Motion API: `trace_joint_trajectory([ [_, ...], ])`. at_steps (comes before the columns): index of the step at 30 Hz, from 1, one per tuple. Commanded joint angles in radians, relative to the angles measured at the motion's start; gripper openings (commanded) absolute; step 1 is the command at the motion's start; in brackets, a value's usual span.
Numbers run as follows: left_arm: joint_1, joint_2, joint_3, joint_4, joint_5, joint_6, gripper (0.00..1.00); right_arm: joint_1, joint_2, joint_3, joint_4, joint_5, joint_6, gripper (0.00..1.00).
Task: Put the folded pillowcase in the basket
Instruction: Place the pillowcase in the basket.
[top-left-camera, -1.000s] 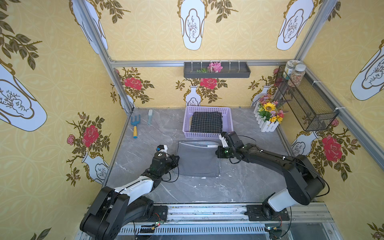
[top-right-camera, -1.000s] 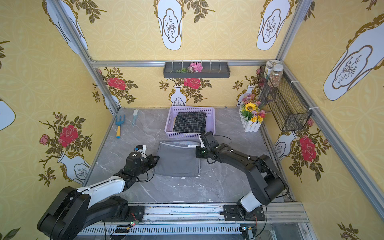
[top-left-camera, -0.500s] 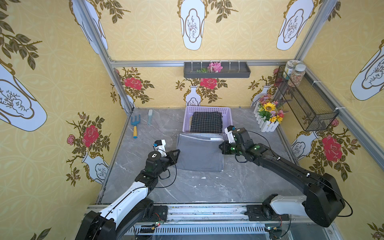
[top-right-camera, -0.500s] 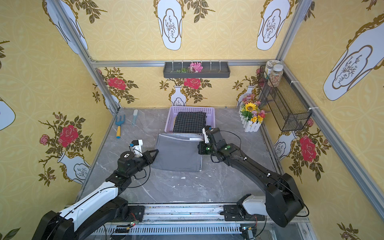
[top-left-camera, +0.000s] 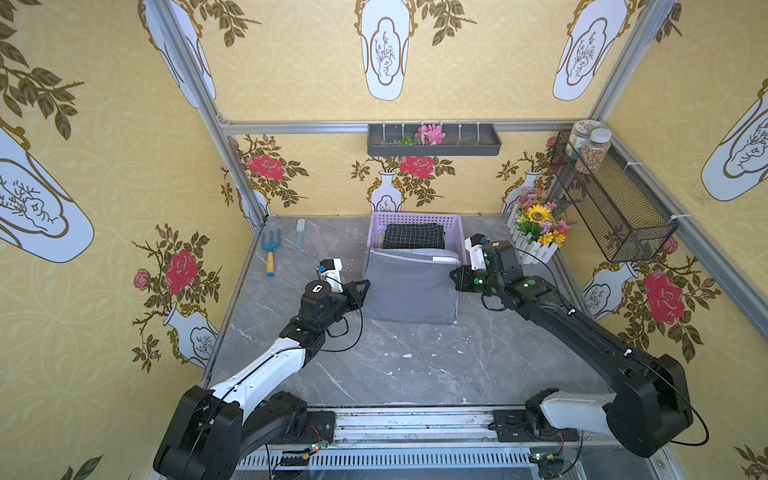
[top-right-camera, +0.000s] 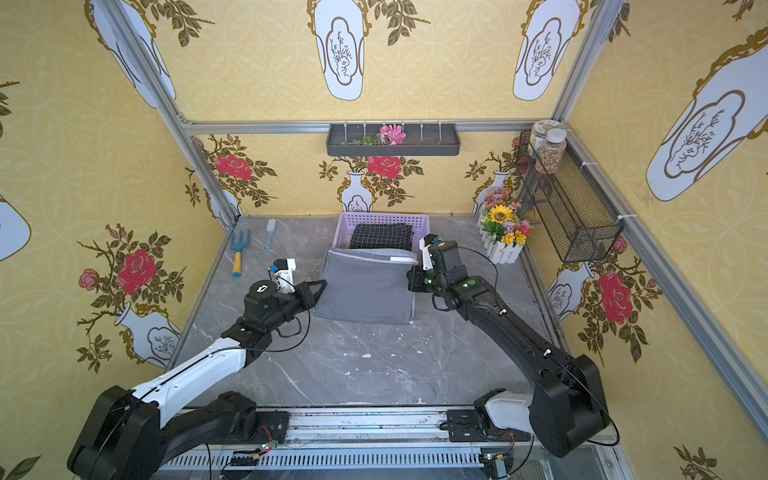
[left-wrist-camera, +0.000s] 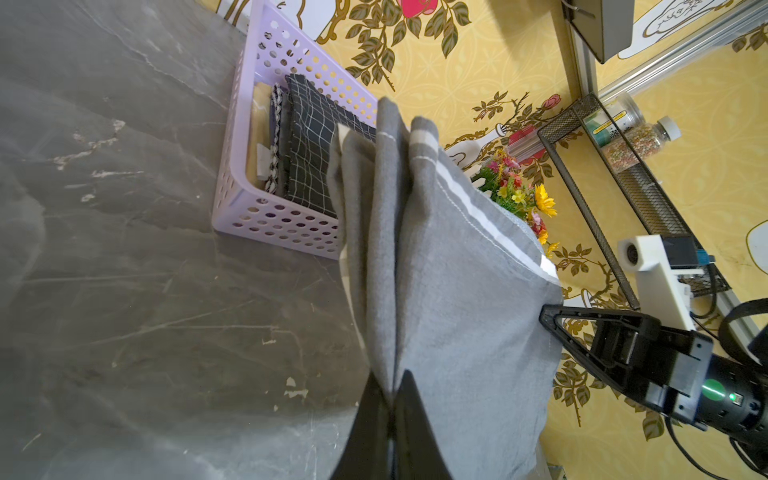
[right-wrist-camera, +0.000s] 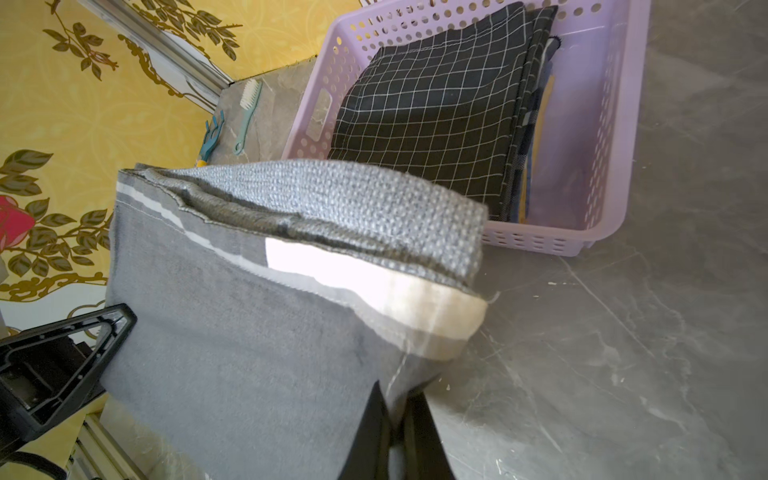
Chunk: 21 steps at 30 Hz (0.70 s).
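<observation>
The folded grey pillowcase (top-left-camera: 409, 286) (top-right-camera: 365, 286) hangs stretched between my two grippers, above the table. My left gripper (top-left-camera: 365, 287) (left-wrist-camera: 392, 386) is shut on its left edge. The right edge is pinched by my right gripper (top-left-camera: 456, 277) (right-wrist-camera: 397, 390), also shut. The pillowcase's far edge, with a white stripe, reaches over the near rim of the lavender basket (top-left-camera: 415, 216) (top-right-camera: 384, 216) at the back centre. In the wrist views the pillowcase (left-wrist-camera: 457, 291) (right-wrist-camera: 249, 353) sits just in front of the basket (left-wrist-camera: 237, 166) (right-wrist-camera: 615, 124).
A folded black checked cloth (top-left-camera: 413, 236) lies in the basket. A blue hand rake (top-left-camera: 271, 249) and a small brush (top-left-camera: 300, 232) lie at the back left. A flower planter (top-left-camera: 536, 232) stands at the back right under a black wire rack (top-left-camera: 615, 208).
Both grippers have raised the pillowcase off the table and carried it towards the basket; its far edge now overlaps the basket's near rim.
</observation>
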Motion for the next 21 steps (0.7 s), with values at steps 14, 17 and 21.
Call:
trace_joint_trajectory([
  [14,0.018,0.386,0.279,0.184,-0.052,0.062,0.00,-0.176,0.246,0.237,0.103,-0.064,-0.083,0.02],
  [17,0.033,0.457,0.341,0.194,-0.031,0.061,0.00,-0.195,0.305,0.294,0.103,-0.085,-0.094,0.02],
  [21,0.046,0.542,0.415,0.201,-0.019,0.063,0.00,-0.212,0.382,0.366,0.109,-0.098,-0.106,0.02],
])
